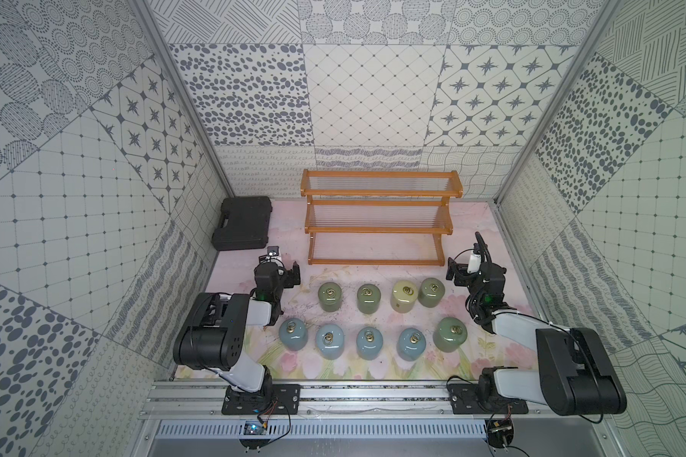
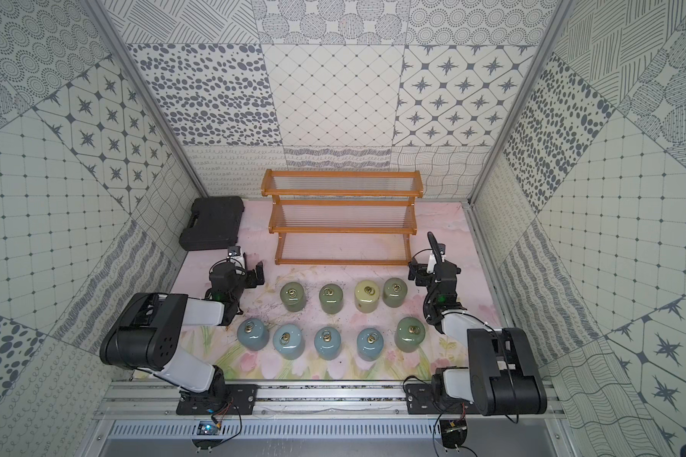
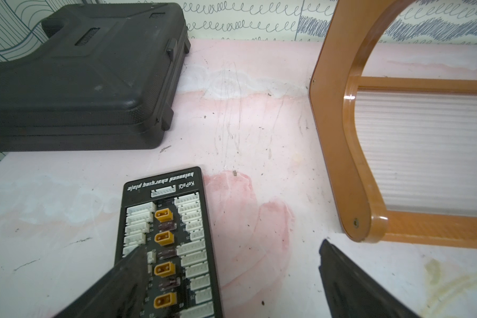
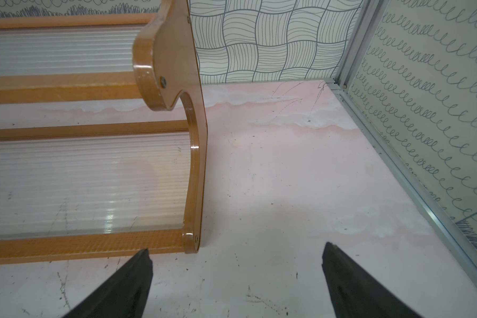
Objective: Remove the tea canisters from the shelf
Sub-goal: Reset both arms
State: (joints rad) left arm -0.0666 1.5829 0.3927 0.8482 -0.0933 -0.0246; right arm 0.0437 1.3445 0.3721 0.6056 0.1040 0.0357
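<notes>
Canisters, nine, stand upright in two rows on the flowered mat, on the near side of the wooden shelf and apart from it. Left gripper and right gripper flank the shelf's near corners, fingers wide apart. Black case lies far left.

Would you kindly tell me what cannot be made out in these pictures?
- Charging board: left wrist view, its near end cut off by the picture edge and partly covered by a finger of the left hand; no top view shows it.
- Tea canisters: closed, so contents hidden in both top views; outside both wrist views.
- Black case: closed, contents hidden.
- Shelf: each wrist view cuts it off, showing one end only.
</notes>
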